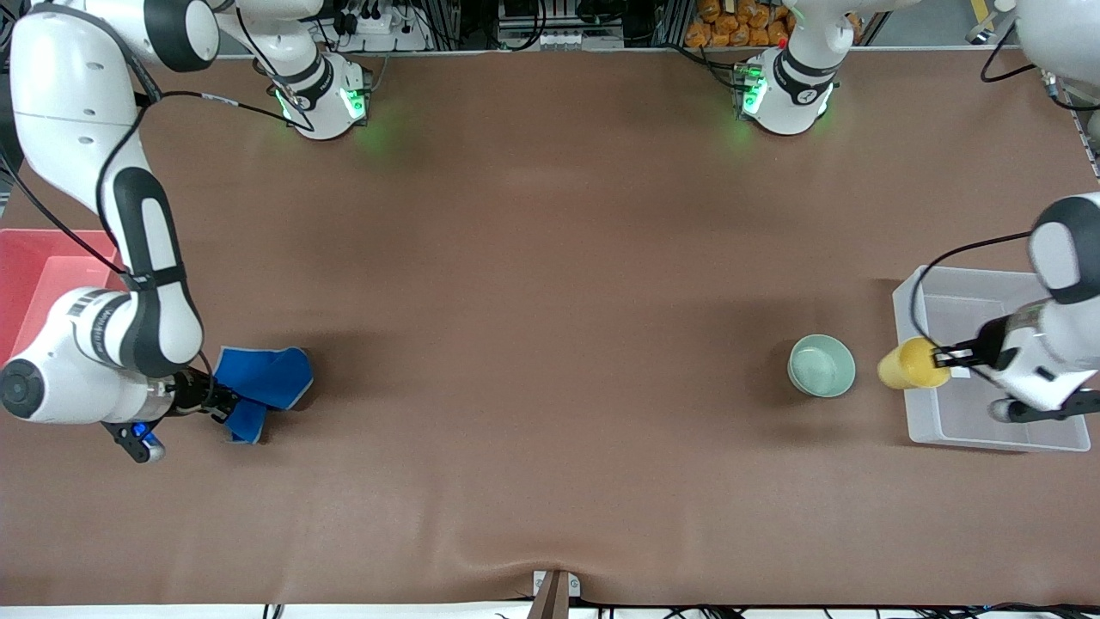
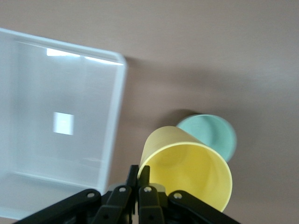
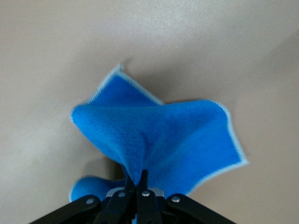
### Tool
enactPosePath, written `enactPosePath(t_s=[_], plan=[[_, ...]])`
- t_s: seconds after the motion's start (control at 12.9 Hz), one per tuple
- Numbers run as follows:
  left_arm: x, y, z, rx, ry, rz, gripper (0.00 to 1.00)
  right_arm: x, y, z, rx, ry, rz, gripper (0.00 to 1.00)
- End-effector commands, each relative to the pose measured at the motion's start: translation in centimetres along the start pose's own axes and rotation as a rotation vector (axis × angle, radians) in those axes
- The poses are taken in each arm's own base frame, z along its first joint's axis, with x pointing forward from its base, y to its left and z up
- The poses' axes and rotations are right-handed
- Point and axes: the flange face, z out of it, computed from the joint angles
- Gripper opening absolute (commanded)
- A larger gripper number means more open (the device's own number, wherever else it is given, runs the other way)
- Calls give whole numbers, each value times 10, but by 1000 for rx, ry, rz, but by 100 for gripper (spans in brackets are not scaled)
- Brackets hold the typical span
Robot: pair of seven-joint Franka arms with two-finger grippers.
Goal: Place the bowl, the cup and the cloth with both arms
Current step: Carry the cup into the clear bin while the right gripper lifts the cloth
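My left gripper (image 1: 944,357) is shut on the rim of the yellow cup (image 1: 911,364) and holds it tilted in the air at the edge of a clear plastic bin (image 1: 918,301); in the left wrist view the cup (image 2: 187,170) is pinched by my left gripper (image 2: 139,173). The mint-green bowl (image 1: 821,365) stands upright on the table beside the cup, toward the right arm's end, and shows in the left wrist view (image 2: 212,133). My right gripper (image 1: 225,404) is shut on the blue cloth (image 1: 266,378), which hangs lifted from it (image 3: 159,140).
A red bin (image 1: 34,275) stands at the right arm's end of the table, beside the right arm. The clear bin (image 2: 56,130) at the left arm's end holds only a small white patch. The brown tabletop (image 1: 550,327) spreads between.
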Motion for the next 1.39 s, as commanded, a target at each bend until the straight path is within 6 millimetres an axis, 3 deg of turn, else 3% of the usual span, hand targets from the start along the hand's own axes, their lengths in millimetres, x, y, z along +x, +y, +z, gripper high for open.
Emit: enactPosePath(t_s=[0.0, 0.08, 0.31, 0.62, 0.77, 1.01, 1.31], plan=[[-1, -67, 3, 31, -13, 77, 0, -20, 5, -52, 23, -8, -17, 0], [3, -86, 13, 41, -19, 101, 0, -25, 6, -61, 21, -21, -45, 0], [16, -114, 45, 64, 14, 104, 0, -42, 23, -98, 36, -26, -120, 0], [30, -135, 94, 76, 70, 112, 0, -62, 54, -135, 2, 20, -211, 0], [38, -129, 116, 59, 88, 106, 0, -69, 69, -152, 2, 6, -228, 0], [40, -132, 127, 53, 100, 97, 0, -88, 82, -185, 3, -3, -255, 0], [49, -119, 138, 12, 129, 79, 0, -118, 98, -218, -61, 19, -340, 0]])
